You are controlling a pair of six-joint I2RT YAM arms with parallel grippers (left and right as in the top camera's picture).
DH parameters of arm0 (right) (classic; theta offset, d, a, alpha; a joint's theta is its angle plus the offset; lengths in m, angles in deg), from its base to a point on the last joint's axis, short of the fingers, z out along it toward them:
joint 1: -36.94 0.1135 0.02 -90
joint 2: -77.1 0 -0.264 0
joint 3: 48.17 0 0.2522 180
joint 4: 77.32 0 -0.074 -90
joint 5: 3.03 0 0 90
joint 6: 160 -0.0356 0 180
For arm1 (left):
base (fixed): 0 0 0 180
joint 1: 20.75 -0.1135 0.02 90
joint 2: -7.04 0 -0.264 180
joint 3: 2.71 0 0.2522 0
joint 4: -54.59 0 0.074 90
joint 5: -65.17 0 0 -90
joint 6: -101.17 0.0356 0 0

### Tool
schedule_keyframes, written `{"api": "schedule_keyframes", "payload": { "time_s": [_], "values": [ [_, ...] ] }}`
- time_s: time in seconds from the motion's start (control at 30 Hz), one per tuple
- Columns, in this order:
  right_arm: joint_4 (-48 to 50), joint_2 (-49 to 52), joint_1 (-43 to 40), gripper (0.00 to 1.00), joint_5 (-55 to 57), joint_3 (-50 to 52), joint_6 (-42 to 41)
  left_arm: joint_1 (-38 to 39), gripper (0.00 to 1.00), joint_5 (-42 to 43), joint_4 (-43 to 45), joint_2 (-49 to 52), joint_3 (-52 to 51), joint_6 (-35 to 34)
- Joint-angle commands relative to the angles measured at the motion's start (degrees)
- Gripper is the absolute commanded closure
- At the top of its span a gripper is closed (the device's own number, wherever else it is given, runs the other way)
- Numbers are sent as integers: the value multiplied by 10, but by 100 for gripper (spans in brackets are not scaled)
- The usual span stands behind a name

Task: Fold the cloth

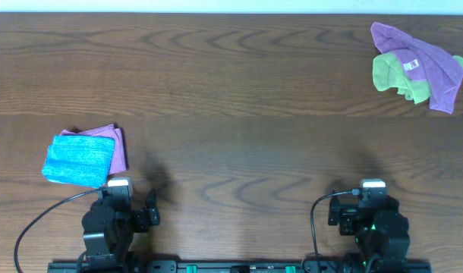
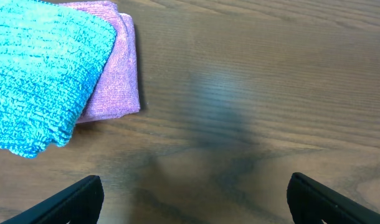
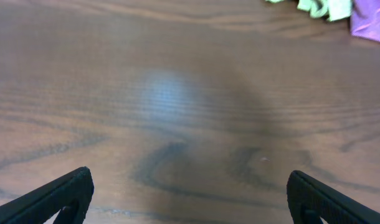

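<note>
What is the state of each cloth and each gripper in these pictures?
Sky-blue soft square cloth: folded, resting on the pink cloth.
Pink soft cloth: folded flat, mostly covered by the blue one.
Purple thin cloth: crumpled, lying partly over the yellow-green cloth.
Yellow-green soft cloth: crumpled, unfolded.
Left gripper: open, empty.
Right gripper: open, empty.

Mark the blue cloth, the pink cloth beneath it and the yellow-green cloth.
blue cloth (image 1: 80,159): overhead, middle of its top face.
pink cloth (image 2: 121,68): left wrist, exposed right strip.
yellow-green cloth (image 1: 385,73): overhead, bare left part.
</note>
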Motion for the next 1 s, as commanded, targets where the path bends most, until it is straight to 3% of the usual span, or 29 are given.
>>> {"api": "schedule_keyframes", "payload": {
  "time_s": [0.0, 0.27, 0.53, 0.97],
  "values": [
    [1, -6, -12, 1, -17, 24, 17, 2, 5, -4, -3, -4, -11, -4],
    [6, -6, -13, 1, -21, 34, 22, 2, 5, -4, -3, -4, -11, -4],
    [6, -6, -13, 1, 16, 34, -76, 2, 5, -4, -3, -4, -11, -4],
    [6, -5, -13, 1, 16, 34, -76, 2, 5, -4, -3, -4, -11, -4]
  ]
}}
